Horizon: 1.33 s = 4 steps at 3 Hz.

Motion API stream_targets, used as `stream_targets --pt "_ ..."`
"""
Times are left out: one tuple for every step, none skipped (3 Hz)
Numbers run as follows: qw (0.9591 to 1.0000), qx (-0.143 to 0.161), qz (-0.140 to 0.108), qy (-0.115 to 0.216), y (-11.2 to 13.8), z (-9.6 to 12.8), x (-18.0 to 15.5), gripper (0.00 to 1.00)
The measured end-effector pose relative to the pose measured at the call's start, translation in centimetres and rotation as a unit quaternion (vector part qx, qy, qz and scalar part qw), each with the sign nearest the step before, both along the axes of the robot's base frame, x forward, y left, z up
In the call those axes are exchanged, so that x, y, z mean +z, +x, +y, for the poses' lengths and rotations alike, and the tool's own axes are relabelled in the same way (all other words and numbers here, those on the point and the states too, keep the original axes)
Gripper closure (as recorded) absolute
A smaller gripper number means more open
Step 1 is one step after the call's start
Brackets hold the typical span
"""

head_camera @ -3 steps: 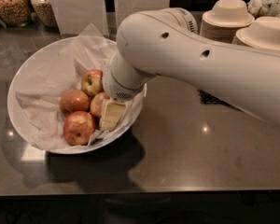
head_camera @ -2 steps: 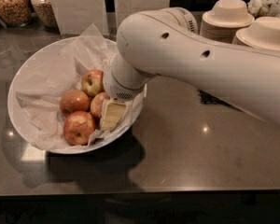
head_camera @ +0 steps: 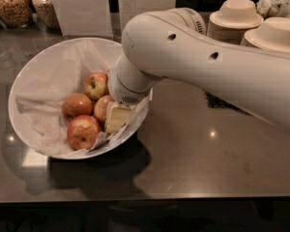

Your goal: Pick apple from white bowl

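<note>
The white bowl (head_camera: 36,76), lined with crumpled white paper, sits on the dark counter at the left. Several apples lie in it. The palest apple (head_camera: 95,85), with a yellow-green patch, is at the back. Three redder apples lie in front of it: one at the left (head_camera: 76,105), one at the front (head_camera: 83,131), one in the middle (head_camera: 102,108). My big white arm reaches in from the right. My gripper (head_camera: 116,117) is down inside the bowl at its right side, against the middle apple.
Stacks of beige paper bowls (head_camera: 234,18) stand at the back right. Glass jars (head_camera: 9,4) of snacks stand at the back left. White boxes (head_camera: 82,8) stand behind the bowl. The counter's front edge runs along the bottom.
</note>
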<state>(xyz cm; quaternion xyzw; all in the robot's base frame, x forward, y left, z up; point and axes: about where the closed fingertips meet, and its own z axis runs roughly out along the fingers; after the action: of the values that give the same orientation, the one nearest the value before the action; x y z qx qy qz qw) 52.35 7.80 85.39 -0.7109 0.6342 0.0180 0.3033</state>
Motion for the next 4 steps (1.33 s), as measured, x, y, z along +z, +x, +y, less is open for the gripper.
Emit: stream_targets --pt "1.0 0.0 0.0 0.0 0.0 0.0 0.0 0.65" --pt "0.9999 0.002 -0.013 -0.001 0.0 -0.1 1.2 0.88" --pt "0.9984 -0.002 -0.056 -0.012 -0.5 -1.2 5.7 1.0" --pt "0.9923 -0.019 -0.118 -0.031 -2.0 -2.8 11.9 1.0"
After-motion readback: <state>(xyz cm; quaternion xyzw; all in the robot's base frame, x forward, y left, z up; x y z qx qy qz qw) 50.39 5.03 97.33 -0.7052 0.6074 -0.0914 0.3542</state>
